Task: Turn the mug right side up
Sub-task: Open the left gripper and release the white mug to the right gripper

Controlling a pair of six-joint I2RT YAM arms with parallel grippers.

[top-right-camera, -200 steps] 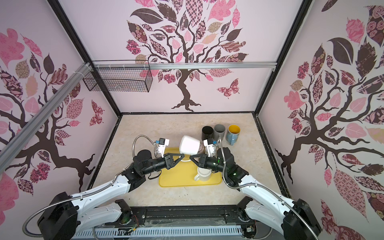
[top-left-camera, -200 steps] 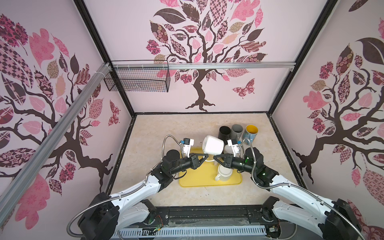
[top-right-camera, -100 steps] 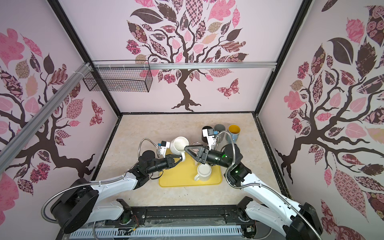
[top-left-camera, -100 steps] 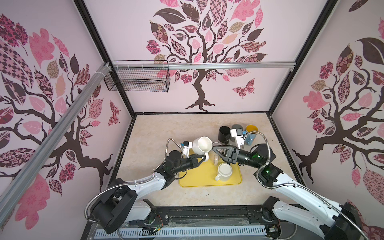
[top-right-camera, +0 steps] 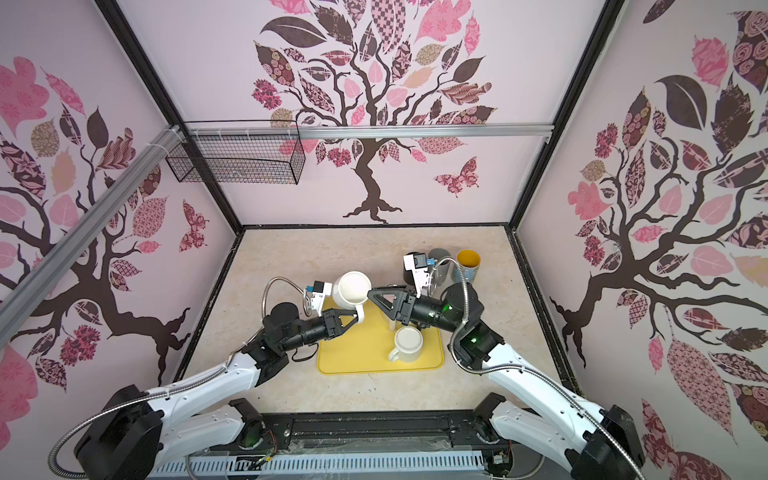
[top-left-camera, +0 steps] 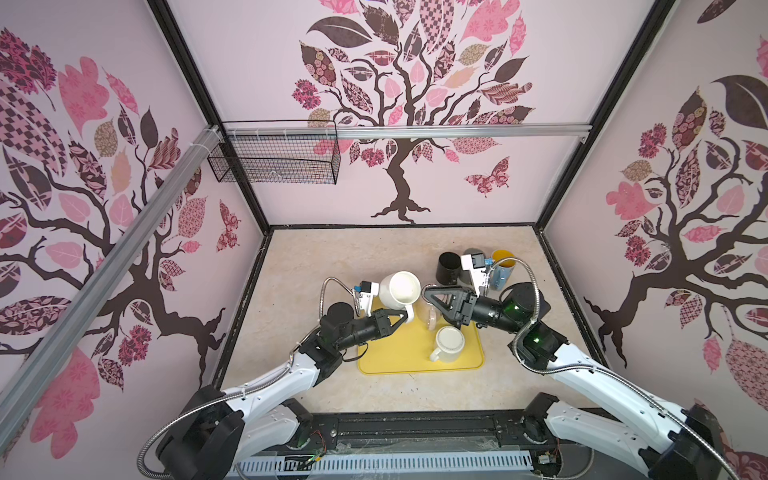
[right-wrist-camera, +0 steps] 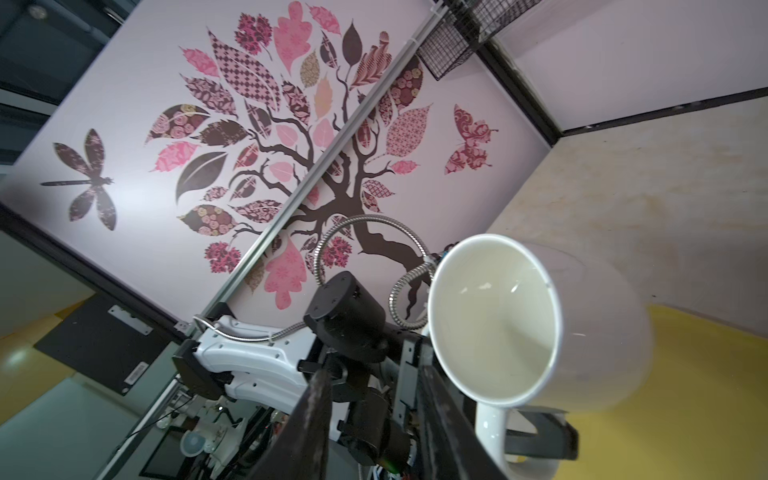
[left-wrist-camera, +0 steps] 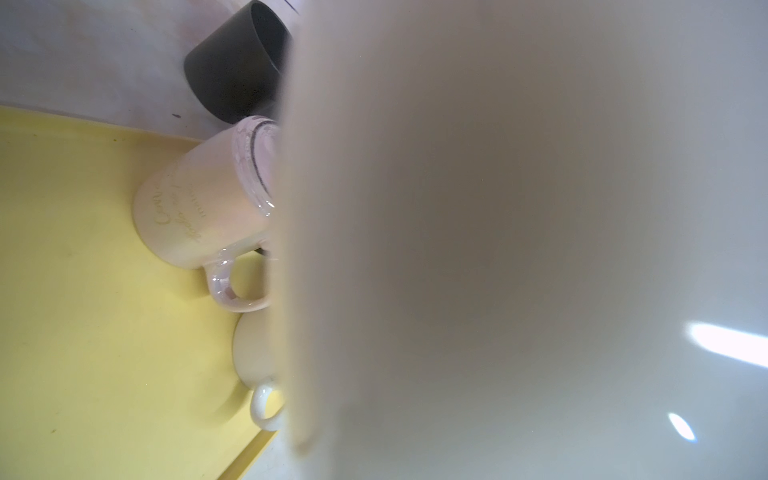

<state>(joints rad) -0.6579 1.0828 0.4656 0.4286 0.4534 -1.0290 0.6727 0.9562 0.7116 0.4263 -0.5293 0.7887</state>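
The white mug point(top-left-camera: 400, 289) point(top-right-camera: 352, 290) hangs tilted above the far left corner of the yellow tray point(top-left-camera: 399, 357), its mouth turned up and toward the right. My left gripper point(top-left-camera: 405, 318) point(top-right-camera: 356, 318) is shut on its handle point(right-wrist-camera: 494, 436). In the left wrist view the mug's wall point(left-wrist-camera: 498, 208) fills most of the picture and hides the jaws. My right gripper point(top-left-camera: 430, 297) point(top-right-camera: 374, 299) point(right-wrist-camera: 374, 436) stands open just right of the mug's rim point(right-wrist-camera: 519, 324), with nothing between its fingers.
On the tray stand an upright cream mug point(top-left-camera: 449, 343) point(left-wrist-camera: 253, 353) and a pearly glass mug point(top-left-camera: 432, 318) point(left-wrist-camera: 199, 216). Behind them are a black cup point(top-left-camera: 449, 266), a grey cup point(top-left-camera: 473, 255) and a yellow-lined cup point(top-left-camera: 503, 266). A wire basket point(top-left-camera: 274, 158) hangs on the back wall.
My right gripper has opened, let go of the mug and drawn back to the right. The left gripper keeps the handle and has turned the mug's mouth upward.
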